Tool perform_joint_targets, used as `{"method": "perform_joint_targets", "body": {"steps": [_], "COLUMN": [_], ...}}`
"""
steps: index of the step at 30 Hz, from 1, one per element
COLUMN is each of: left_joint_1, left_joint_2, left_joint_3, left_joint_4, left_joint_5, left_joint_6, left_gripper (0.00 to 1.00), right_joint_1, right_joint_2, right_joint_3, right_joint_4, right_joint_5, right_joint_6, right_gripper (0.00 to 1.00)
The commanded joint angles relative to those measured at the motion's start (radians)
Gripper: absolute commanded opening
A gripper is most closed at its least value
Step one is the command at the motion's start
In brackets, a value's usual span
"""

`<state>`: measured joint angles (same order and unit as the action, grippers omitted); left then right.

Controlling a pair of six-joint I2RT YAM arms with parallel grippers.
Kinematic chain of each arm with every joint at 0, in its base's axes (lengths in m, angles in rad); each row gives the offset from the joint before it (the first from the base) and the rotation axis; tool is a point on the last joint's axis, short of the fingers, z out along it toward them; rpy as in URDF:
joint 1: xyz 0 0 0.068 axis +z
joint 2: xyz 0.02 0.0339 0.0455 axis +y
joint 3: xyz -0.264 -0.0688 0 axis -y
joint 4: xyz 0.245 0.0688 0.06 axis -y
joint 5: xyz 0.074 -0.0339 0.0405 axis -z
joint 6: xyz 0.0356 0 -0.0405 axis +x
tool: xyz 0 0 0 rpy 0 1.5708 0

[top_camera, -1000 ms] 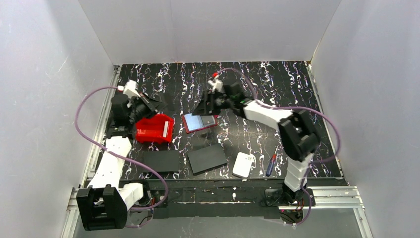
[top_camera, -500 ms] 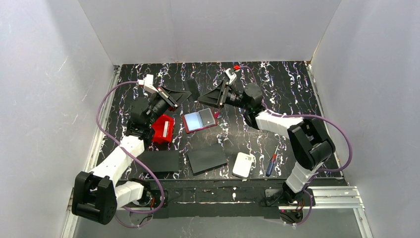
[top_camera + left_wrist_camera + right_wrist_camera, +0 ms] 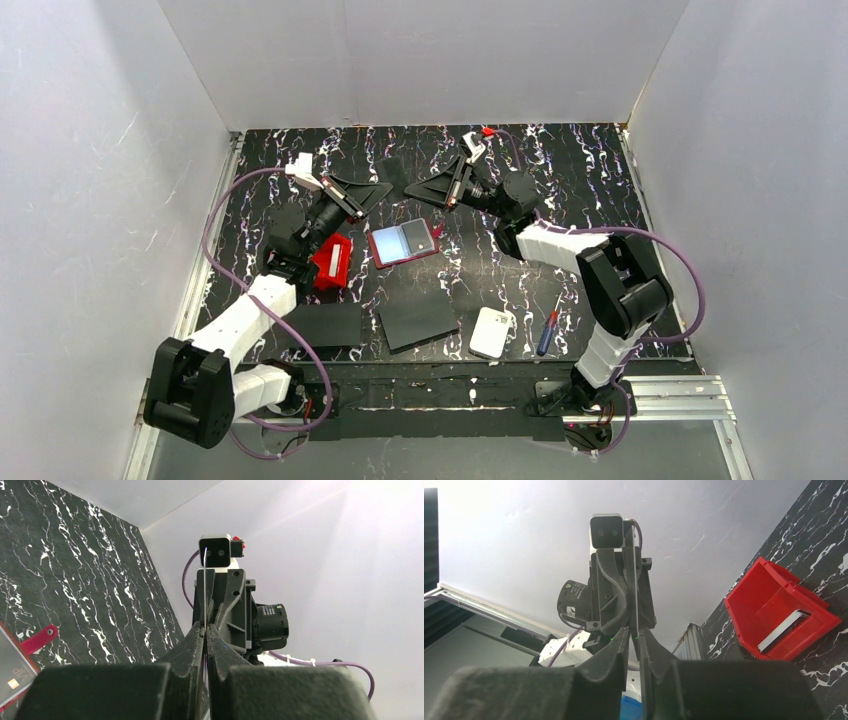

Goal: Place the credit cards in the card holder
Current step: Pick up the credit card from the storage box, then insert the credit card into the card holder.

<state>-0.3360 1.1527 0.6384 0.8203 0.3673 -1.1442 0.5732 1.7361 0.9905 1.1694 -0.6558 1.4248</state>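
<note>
Above the table's far middle my left gripper and right gripper meet tip to tip. Between them is one of the credit cards, which looks dark from above. In the left wrist view that card stands edge-on as a thin pale line, and the left gripper is shut on it. In the right wrist view the right gripper has closed in around the card's edge. The dark red card holder lies open on the table below, with pale cards in its pockets. Its strap shows in the left wrist view.
A bright red bin stands left of the holder with a white card inside. Two black sheets, a white rounded pad and a screwdriver lie near the front edge.
The left arm swung from the red bin up toward the middle, carrying a card. The right gripper lifted off the card holder, turned to face it, and its jaws closed in.
</note>
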Motion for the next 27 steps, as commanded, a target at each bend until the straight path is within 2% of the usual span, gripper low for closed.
{"method": "perform_joint_targets", "body": {"steps": [1, 2, 3, 5, 6, 7, 8, 11, 13, 16, 18, 21, 27], "left_joint_1": [-0.015, -0.017, -0.018, -0.018, -0.02, -0.02, -0.02, -0.02, -0.021, -0.024, -0.03, -0.034, -0.034], "left_joint_2": [0.02, 0.026, 0.039, 0.051, 0.047, 0.042, 0.04, 0.077, 0.142, 0.253, 0.326, 0.416, 0.535], "left_joint_3": [-0.007, -0.007, -0.004, 0.007, 0.022, 0.045, 0.077, 0.168, 0.234, 0.296, 0.336, 0.378, 0.422], "left_joint_4": [0.043, 0.042, 0.036, -0.075, -0.19, -0.327, -0.482, -0.86, -0.978, -1.013, -1.027, -1.034, -1.035], "left_joint_5": [-0.004, 0.003, 0.013, 0.024, 0.017, 0.002, -0.02, -0.121, -0.133, -0.08, -0.071, -0.107, -0.147], "left_joint_6": [0.003, 0.01, 0.019, 0.039, 0.07, 0.115, 0.165, 0.298, 0.366, 0.429, 0.465, 0.517, 0.54], "left_gripper": [0.0, 0.0, 0.07, 0.3, 0.39, 0.56, 0.65, 0.7, 0.65, 0.55, 0.51, 0.42, 0.25], "right_joint_1": [-0.009, -0.015, -0.023, -0.061, -0.087, -0.11, -0.126, -0.127, -0.121, -0.121, -0.121, -0.114, -0.106], "right_joint_2": [0.033, 0.037, 0.04, 0.04, 0.036, 0.031, 0.027, 0.04, 0.06, 0.105, 0.135, 0.16, 0.236], "right_joint_3": [0.02, 0.015, 0.006, -0.029, -0.05, -0.054, -0.035, 0.103, 0.174, 0.23, 0.241, 0.224, 0.268], "right_joint_4": [0.113, 0.114, 0.115, 0.098, 0.059, -0.04, -0.244, -0.884, -1.126, -1.265, -1.257, -1.156, -1.192], "right_joint_5": [-0.015, -0.022, -0.03, -0.059, -0.077, -0.102, -0.123, -0.089, -0.029, -0.021, -0.079, -0.136, -0.14], "right_joint_6": [0.034, 0.031, 0.025, -0.016, -0.057, -0.143, -0.285, -0.764, -0.946, -1.054, -1.036, -0.973, -0.968], "right_gripper": [0.04, 0.02, 0.01, 0.01, 0.01, 0.01, 0.01, 0.01, 0.01, 0.01, 0.01, 0.01, 0.01]}}
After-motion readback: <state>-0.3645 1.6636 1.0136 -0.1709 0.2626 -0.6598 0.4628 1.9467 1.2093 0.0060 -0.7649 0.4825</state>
